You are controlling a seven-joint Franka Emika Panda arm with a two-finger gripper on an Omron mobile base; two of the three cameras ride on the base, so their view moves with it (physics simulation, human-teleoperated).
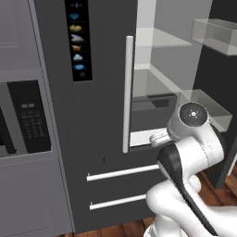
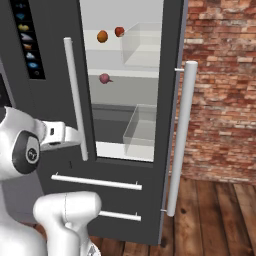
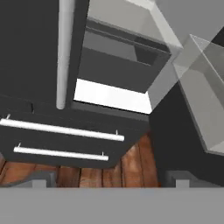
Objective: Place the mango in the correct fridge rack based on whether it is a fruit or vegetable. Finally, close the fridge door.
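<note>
The mango (image 2: 102,36) is being found on the upper fridge rack (image 2: 107,49), at 11 o'clock in the right base view, just beside a small red fruit (image 2: 119,31). The fridge door (image 2: 170,110) is standing open. The tool (image 3: 109,178) is being held low, fingers apart, gripping nothing. The mango is being judged light, smooth and bruisable; a gentle hold across its middle is advised.

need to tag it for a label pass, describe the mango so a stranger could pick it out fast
Look into the open fridge past the fridge door, up to the top fridge rack. Two small fruits sit there; the mango is the left, orange one, not the small red fruit beside it or the pinkish-red ball below.
</note>
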